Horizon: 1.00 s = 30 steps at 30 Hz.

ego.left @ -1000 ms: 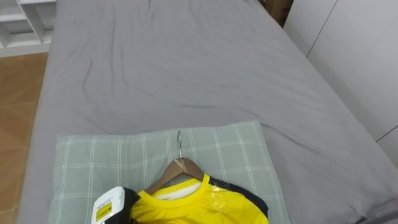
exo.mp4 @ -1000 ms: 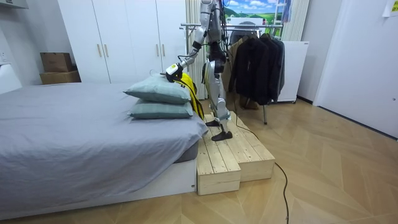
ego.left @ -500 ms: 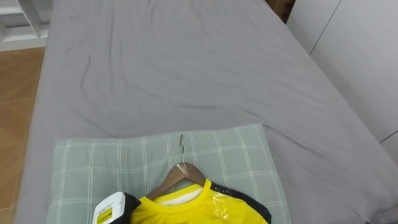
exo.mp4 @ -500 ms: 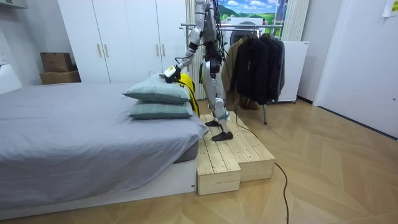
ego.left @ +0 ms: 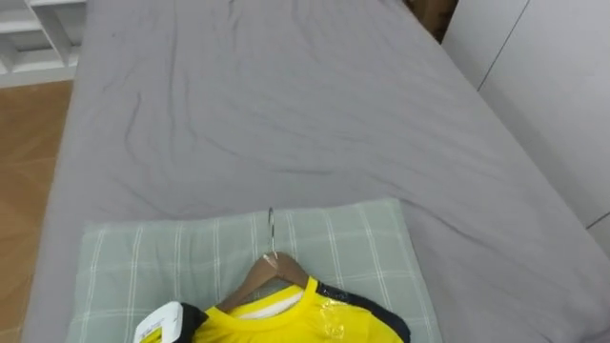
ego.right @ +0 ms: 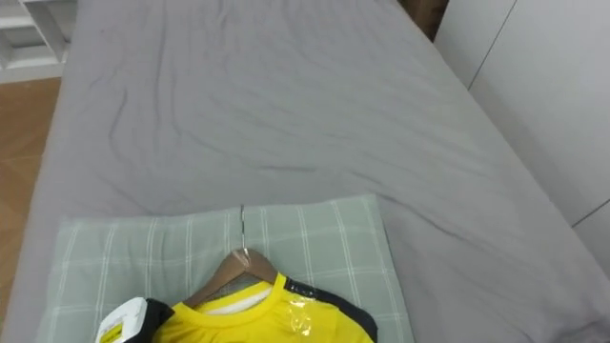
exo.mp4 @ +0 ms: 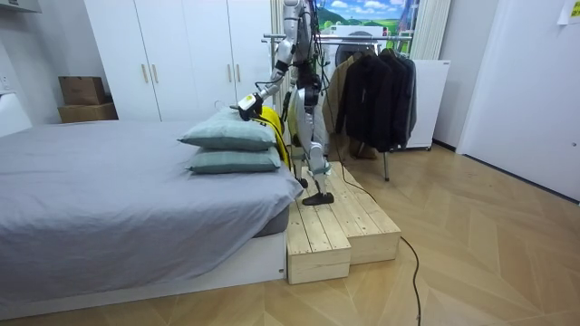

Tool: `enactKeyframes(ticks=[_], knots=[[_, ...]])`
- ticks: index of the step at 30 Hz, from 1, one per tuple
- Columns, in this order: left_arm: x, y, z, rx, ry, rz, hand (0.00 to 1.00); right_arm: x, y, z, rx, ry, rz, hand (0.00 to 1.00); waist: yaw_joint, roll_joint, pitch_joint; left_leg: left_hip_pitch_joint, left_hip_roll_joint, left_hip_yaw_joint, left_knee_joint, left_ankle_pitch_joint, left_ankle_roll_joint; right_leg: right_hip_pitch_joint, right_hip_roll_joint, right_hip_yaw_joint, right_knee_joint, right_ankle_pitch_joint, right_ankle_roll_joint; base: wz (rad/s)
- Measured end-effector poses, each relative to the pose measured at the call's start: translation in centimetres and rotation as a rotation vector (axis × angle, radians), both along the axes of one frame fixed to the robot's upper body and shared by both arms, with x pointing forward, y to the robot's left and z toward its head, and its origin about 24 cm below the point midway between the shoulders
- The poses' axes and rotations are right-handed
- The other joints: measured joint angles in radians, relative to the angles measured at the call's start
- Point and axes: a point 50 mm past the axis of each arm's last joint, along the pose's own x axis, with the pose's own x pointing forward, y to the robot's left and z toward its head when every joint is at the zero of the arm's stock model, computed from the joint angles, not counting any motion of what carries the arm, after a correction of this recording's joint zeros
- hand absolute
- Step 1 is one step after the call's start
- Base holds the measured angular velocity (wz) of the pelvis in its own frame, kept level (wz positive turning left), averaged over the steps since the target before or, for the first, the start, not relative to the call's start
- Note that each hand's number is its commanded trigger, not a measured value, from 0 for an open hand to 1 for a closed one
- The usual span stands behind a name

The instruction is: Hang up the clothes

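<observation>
A yellow shirt (ego.left: 286,319) with a dark shoulder panel sits on a wooden hanger (ego.left: 276,270). The hanger's metal hook (ego.left: 271,229) points away from me over a green checked pillow (ego.left: 143,267). My left hand (ego.left: 181,322) shows at the lower left, shut at the hanger's left shoulder. In the room view that hand (exo.mp4: 246,103) holds the hanger above the two stacked pillows (exo.mp4: 231,134), and the shirt (exo.mp4: 275,127) drapes down beside them. I stand on a wooden platform (exo.mp4: 340,231) at the end of the bed.
The grey bed (ego.left: 286,105) stretches away ahead, with wood floor (ego.left: 29,162) at its left. Behind me a clothes rail (exo.mp4: 362,36) carries dark garments (exo.mp4: 372,91). White wardrobes (exo.mp4: 181,54) line the wall.
In the room view my torso and legs have shifted a little towards the bed. The shirt and hanger remain in my left hand over the pillow; the eye view has slid slightly.
</observation>
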Motion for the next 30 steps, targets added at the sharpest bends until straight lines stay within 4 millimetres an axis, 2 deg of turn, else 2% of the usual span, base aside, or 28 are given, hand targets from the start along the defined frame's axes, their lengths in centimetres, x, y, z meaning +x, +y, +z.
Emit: enactKeyframes(ticks=[5,8,10,13,16,18,25,27,30], knots=[[0.4,-0.1,0.9,0.001,-0.083,0.004,1.0,-0.3,0.0,-0.1,0.002,0.012,-0.003,0.0,0.002,0.005,-0.0032,0.001,-0.006,0.0,0.007,-0.001,0.001,0.001,-0.005,0.001,0.006,0.008,0.003,0.02],[1.0,-0.2,1.8,0.0,-0.144,-0.004,1.0,-0.2,0.0,-0.1,-0.01,0.006,0.004,0.0,0.004,0.014,-0.0093,0.001,-0.006,-0.002,0.009,0.0,0.0,0.001,-0.007,0.0,0.012,0.008,0.003,0.02],[1.4,-0.1,2.6,0.005,-0.197,-0.003,1.0,-0.3,-0.1,-0.1,-0.016,0.007,0.002,0.0,0.001,0.018,-0.0119,0.007,-0.006,-0.005,0.011,0.001,0.0,0.007,-0.009,0.0,0.017,0.008,-0.004,0.05],[2.0,-0.2,3.6,0.002,-0.269,0.002,1.0,-0.8,-0.1,-0.2,-0.024,0.005,-0.006,0.0,0.003,0.021,-0.0136,0.028,-0.006,-0.01,0.014,0.002,0.0,0.032,-0.01,-0.004,0.016,0.003,-0.005,0.05],[3.3,-0.9,5.8,-0.032,-0.404,0.002,1.0,-1.2,-0.2,-0.2,-0.031,-0.006,-0.005,0.0,0.002,0.021,-0.0138,0.04,-0.009,-0.03,0.009,0.002,0.0,0.05,-0.017,-0.027,0.016,-0.004,0.001,0.18],[3.7,-1.2,6.7,-0.045,-0.459,-0.007,1.0,-1.3,-0.2,-0.2,-0.037,-0.009,-0.01,0.0,0.005,0.021,-0.0138,0.045,-0.01,-0.035,0.01,0.002,0.001,0.056,-0.018,-0.027,0.017,-0.005,0.001,0.1],[2.9,-1.6,7.0,-0.058,-0.508,-0.025,0.97,-2.6,-0.4,-0.5,-0.032,0.01,-0.052,0.0,0.001,0.025,-0.0144,0.114,-0.007,-0.035,0.002,0.002,0.002,0.117,-0.014,-0.025,0.016,-0.026,0.006,-0.01],[2.7,-1.6,7.1,-0.059,-0.513,-0.025,0.93,-2.6,-0.5,-0.5,-0.028,0.009,-0.072,0.0,0.001,0.025,-0.0144,0.117,-0.007,-0.035,0.002,0.002,0.002,0.122,-0.015,-0.027,0.015,-0.027,0.007,0.0],[2.8,-1.5,7.7,-0.046,-0.541,-0.036,1.0,-2.9,-0.6,-0.5,-0.026,0.016,-0.089,0.0,0.004,0.025,-0.0144,0.12,-0.008,-0.035,0.002,0.002,0.002,0.125,-0.017,-0.029,0.015,-0.029,0.009,0.01]])
